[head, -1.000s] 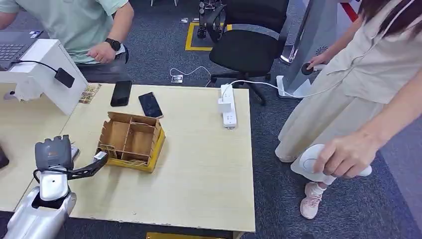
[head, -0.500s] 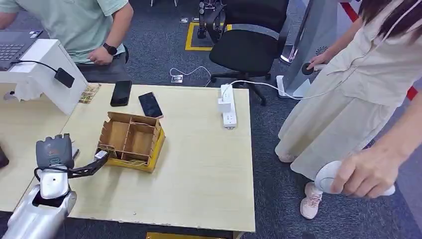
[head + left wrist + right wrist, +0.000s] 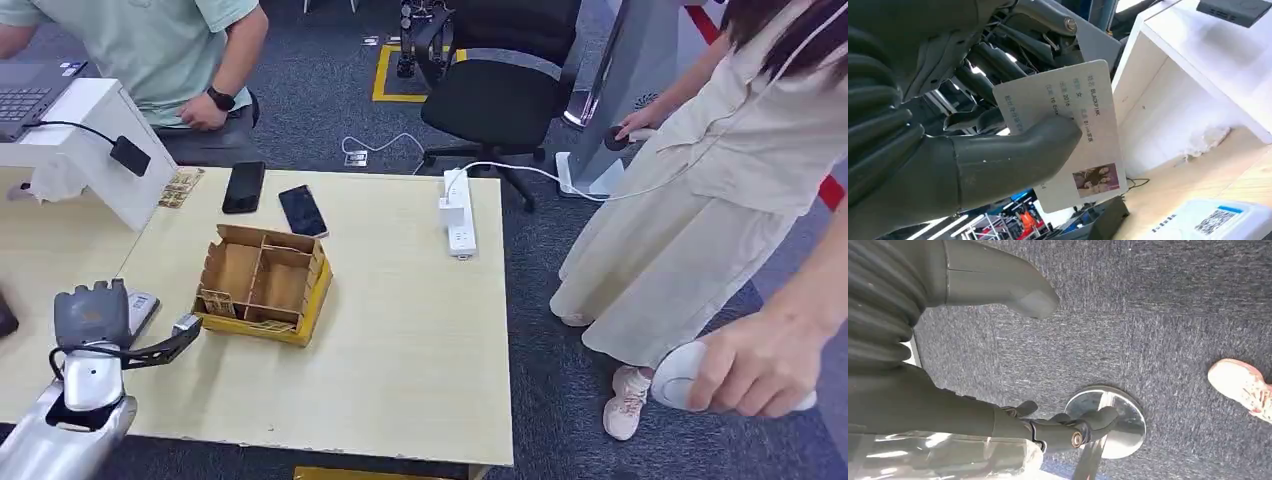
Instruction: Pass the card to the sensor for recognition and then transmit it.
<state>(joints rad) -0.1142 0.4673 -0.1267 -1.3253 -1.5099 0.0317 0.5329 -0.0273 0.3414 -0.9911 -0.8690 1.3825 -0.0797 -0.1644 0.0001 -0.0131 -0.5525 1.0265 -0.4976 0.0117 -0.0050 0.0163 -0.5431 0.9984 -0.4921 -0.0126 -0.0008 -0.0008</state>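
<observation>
From the head view I see my left hand (image 3: pixel 92 315) raised over the near left part of the pale wooden table (image 3: pixel 400 340), just left of the open brown cardboard divider box (image 3: pixel 264 283) with its yellow base. In the left wrist view that hand (image 3: pixel 963 150) holds a white rectangular ID-style card (image 3: pixel 1068 135), the thick grey thumb (image 3: pixel 1018 155) pressed across the printed face and the darker fingers (image 3: pixel 998 65) behind it. The card's long axis runs out from the grip, slightly tilted in that turned view, with its printed face toward the wrist camera. On it I can read "BLACKPINK" and "2016", plus small lines I cannot make out; a small colour photo of several people sits near the card's far end. Beyond the card stands the white box-shaped stand (image 3: pixel 1193 75), which the head view places left of the divider box (image 3: pixel 95 140), with a small black sensor unit (image 3: pixel 130 155) on a cable fixed to its side. A white device with a QR code label (image 3: pixel 1215 220) lies on the table below the card. My right hand (image 3: pixel 998 285) hangs over grey-blue carpet (image 3: pixel 1158 315), fingers apart and holding nothing. Two black phones (image 3: pixel 243 187) lie beyond the divider box.
</observation>
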